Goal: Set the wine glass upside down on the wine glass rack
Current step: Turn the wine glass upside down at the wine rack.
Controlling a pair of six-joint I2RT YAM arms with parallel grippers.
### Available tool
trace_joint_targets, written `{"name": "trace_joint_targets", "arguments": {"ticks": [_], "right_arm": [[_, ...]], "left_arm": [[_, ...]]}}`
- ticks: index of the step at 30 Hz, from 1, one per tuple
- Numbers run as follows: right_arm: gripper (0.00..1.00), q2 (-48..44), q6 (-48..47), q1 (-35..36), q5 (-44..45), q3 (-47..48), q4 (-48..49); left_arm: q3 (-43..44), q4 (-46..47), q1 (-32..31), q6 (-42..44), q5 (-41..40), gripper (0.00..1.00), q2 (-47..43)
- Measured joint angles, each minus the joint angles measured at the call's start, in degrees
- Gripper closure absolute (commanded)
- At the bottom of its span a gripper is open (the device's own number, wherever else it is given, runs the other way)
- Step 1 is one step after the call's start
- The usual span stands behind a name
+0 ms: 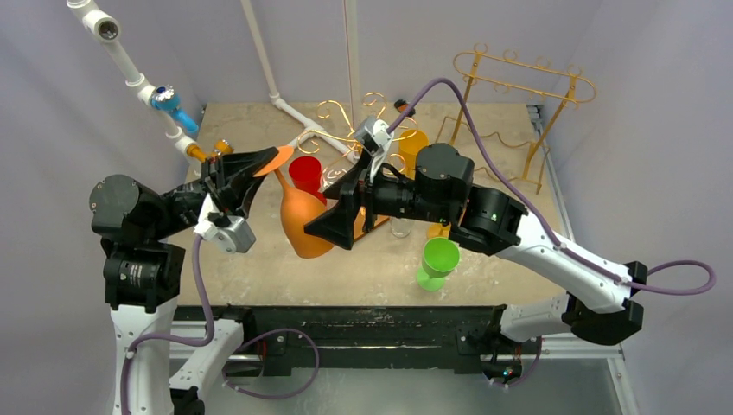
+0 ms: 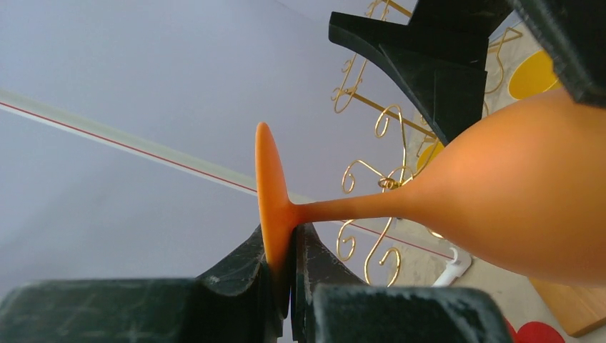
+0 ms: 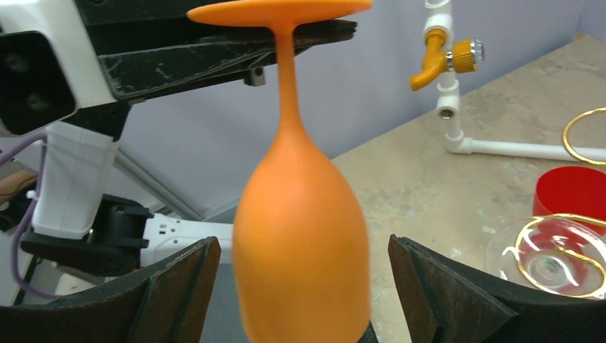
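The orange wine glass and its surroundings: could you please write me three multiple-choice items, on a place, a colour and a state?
1. Where does the left gripper grip the orange wine glass?
A. bowl
B. stem
C. foot

2. What colour is the glass nearest the table's front edge?
A. green
B. blue
C. purple

3. How is the right gripper?
A. shut on the stem
B. open, fingers either side of the bowl
C. shut on a red cup

Answers: 1 C, its fingers pinch the flat foot. 2 A, the green glass stands there. 3 B, both fingers stand clear of the bowl.
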Motion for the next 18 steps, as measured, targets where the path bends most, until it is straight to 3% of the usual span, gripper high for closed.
{"name": "trace_joint_targets", "arguments": {"ticks": [16,18], "right_arm": [[0.01,2.2,1.0,3.1,-0.9,-5.0,6.0],[0.08,2.6,1.0,3.4,-0.2,-5.7,6.1]], "left_arm": [[-1.9,2.1,0.0,2.1,0.9,1.00,-1.0],[-1.9,3.6,0.0,1.6,0.9,1.00,-1.2]]}}
